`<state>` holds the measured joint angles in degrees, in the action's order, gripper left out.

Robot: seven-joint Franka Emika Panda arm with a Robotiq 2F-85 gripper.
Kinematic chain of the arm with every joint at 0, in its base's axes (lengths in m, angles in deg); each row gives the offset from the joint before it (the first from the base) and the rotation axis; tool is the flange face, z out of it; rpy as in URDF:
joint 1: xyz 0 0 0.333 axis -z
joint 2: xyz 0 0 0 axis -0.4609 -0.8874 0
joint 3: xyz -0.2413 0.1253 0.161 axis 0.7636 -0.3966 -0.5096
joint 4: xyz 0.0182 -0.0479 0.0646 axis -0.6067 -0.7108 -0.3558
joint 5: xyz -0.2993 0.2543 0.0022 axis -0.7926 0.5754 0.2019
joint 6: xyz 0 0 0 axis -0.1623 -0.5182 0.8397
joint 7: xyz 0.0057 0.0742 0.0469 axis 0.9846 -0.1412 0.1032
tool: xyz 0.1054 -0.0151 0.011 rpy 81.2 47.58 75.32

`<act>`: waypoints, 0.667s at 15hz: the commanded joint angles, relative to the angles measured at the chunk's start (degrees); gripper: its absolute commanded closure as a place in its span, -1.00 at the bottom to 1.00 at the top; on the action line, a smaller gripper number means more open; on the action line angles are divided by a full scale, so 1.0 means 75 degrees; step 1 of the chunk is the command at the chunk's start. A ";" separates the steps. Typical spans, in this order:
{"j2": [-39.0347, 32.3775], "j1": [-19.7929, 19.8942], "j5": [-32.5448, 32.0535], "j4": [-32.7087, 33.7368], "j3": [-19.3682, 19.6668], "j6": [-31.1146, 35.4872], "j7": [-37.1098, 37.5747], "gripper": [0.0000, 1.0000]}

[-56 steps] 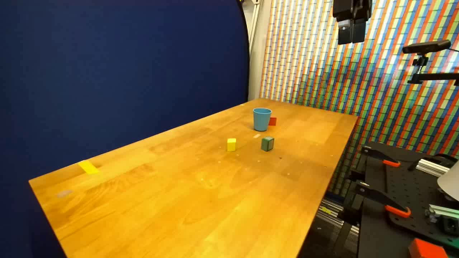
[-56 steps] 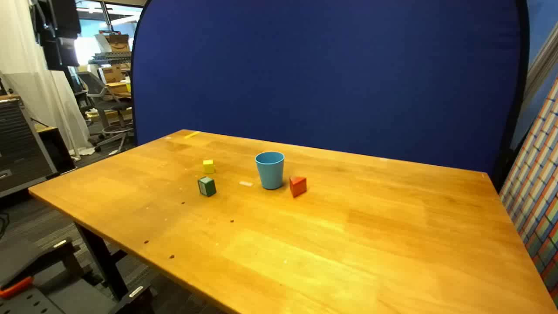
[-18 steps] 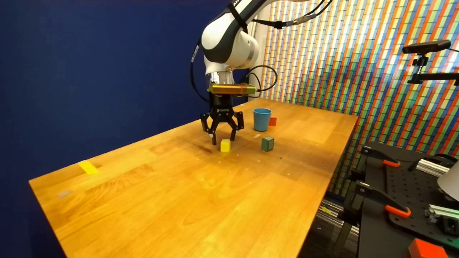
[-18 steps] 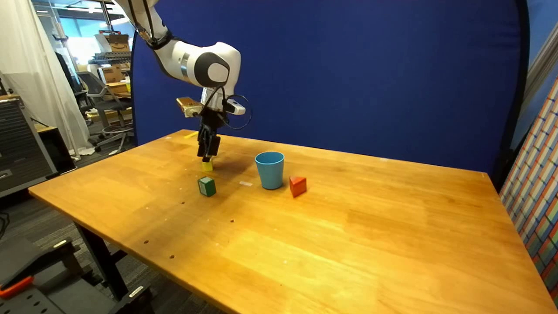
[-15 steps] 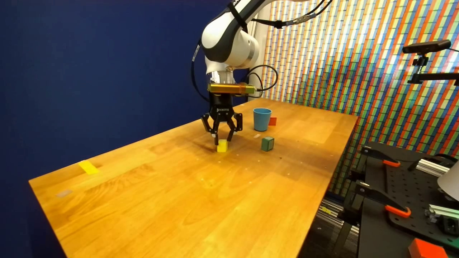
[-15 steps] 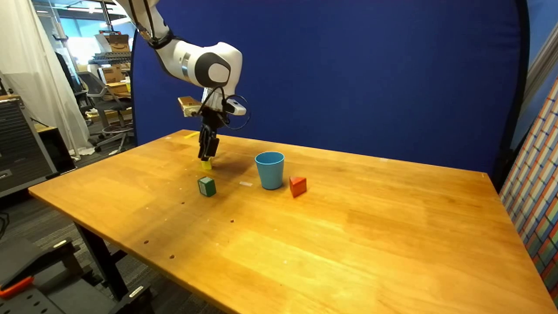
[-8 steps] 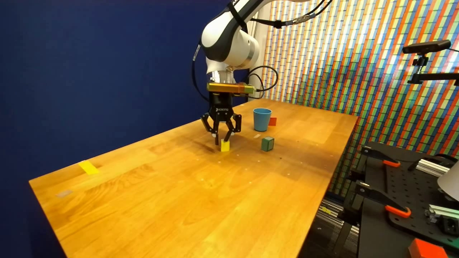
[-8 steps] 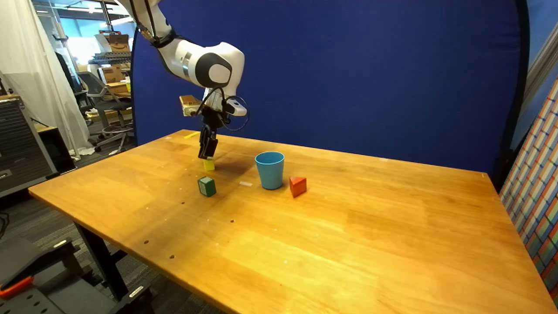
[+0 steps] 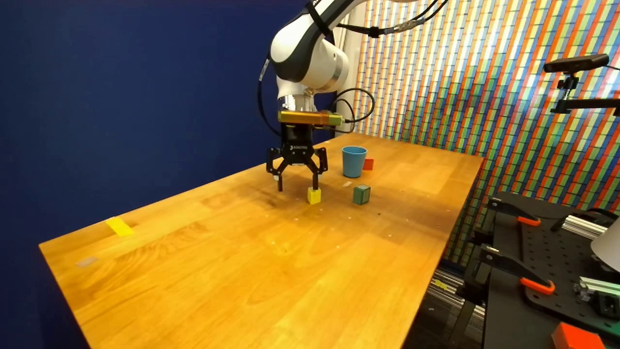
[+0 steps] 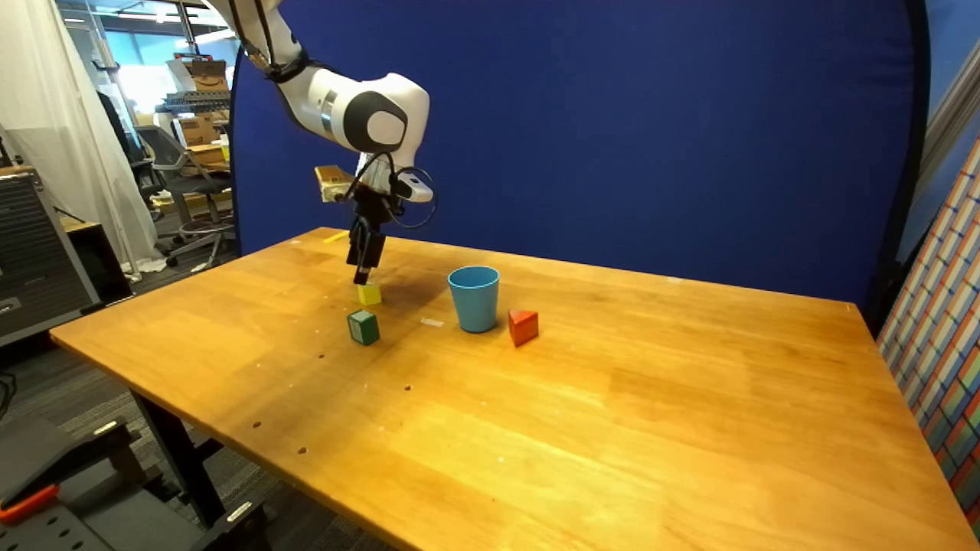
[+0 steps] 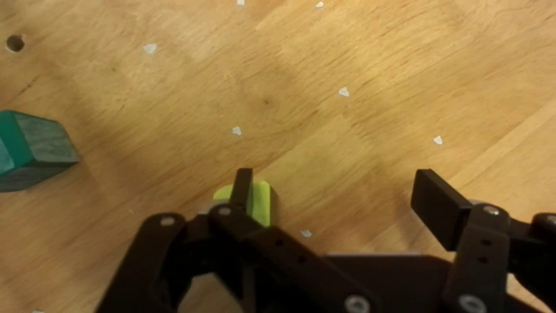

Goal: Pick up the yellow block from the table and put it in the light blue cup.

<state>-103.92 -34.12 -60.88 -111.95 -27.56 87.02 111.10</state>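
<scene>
The yellow block [image 9: 314, 197] sits on the wooden table [image 9: 232, 257]. My gripper [image 9: 298, 188] is open low over the table, with nothing between its fingers. One finger [image 9: 315, 181] stands over or just behind the block, so the block is not between the jaws. In the wrist view the same finger covers part of the yellow block [image 11: 262, 201], and the gap of the gripper [image 11: 339, 191] shows bare wood. Whether finger and block touch, I cannot tell. The light blue cup [image 10: 475, 302] stands upright on the table, right of the gripper in both exterior views.
A green block [image 10: 364, 327] stands near the yellow block; it also shows in the wrist view [image 11: 41, 150]. A red-orange block [image 10: 524, 327] is beside the cup. A yellow tape strip [image 9: 119, 226] lies by the table edge. A blue backdrop [image 9: 160, 97] stands behind the table.
The arm came down to the yellow block. The fingers narrowed around one second ago, then opened wide in the last half second. The block shifted slightly; it is not held.
</scene>
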 commanded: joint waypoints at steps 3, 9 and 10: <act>0.0459 -0.0103 0.0026 -0.0128 0.0113 -0.0186 0.0212 -1.00; 0.0251 -0.0057 0.0185 -0.0099 0.0297 -0.0095 0.1536 -1.00; 0.0238 0.0002 0.0249 -0.0176 0.0296 -0.0067 0.1705 -1.00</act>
<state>-102.15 -34.34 -60.87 -112.35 -26.27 86.80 119.84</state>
